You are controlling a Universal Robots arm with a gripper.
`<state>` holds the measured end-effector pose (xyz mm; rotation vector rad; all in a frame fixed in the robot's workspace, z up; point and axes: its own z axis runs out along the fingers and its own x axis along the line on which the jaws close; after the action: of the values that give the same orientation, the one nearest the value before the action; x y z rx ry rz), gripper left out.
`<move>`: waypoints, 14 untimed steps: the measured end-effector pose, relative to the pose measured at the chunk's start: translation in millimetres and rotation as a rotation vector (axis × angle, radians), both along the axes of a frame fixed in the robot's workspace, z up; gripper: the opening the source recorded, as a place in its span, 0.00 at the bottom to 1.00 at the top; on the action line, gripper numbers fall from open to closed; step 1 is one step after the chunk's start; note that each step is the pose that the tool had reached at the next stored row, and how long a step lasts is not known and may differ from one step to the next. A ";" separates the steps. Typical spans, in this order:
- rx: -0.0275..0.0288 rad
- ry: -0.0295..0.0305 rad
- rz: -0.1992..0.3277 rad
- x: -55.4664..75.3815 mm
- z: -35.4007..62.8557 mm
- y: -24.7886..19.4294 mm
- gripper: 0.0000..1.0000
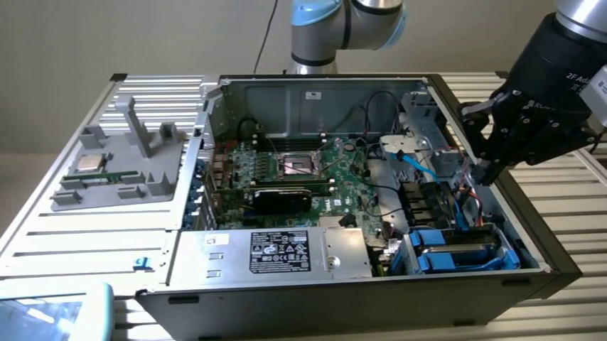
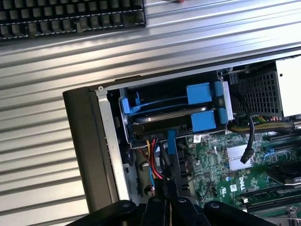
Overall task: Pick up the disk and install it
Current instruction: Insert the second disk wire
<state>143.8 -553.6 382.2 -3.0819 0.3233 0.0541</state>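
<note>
Jaws: closed fully, nothing gripped | gripper (image 1: pixel 485 172): hung above case (image 1: pixel 170 298) edge | disk (image 2: pixel 164 123): seated in blue carrier inside drive bay, below and ahead of jaws, judged installed, hence released

**A computer-assembly test bench**

I'm looking at a lab-style workbench — an opened desktop PC case (image 1: pixel 379 213) lies on a ribbed metal table (image 1: pixel 85 234), a grey parts fixture (image 1: pixel 114 163) beside it, and a black keyboard (image 2: pixel 70 16) nearby — plain beige wall behind.
</note>
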 end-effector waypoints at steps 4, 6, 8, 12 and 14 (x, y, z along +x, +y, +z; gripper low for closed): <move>0.0038 0.0000 0.003 -1.8 -0.4 -1.5 0.11; 0.0084 0.0000 0.014 -3.5 -0.7 -2.6 0.11; 0.0133 0.0000 0.029 -4.9 -1.2 -3.4 0.11; 0.0140 -0.0002 0.051 -5.5 -2.2 -7.6 0.11; 0.0120 0.0000 0.057 -5.7 -2.4 -8.2 0.11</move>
<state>138.1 -561.9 379.8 -3.0788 0.2344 0.0577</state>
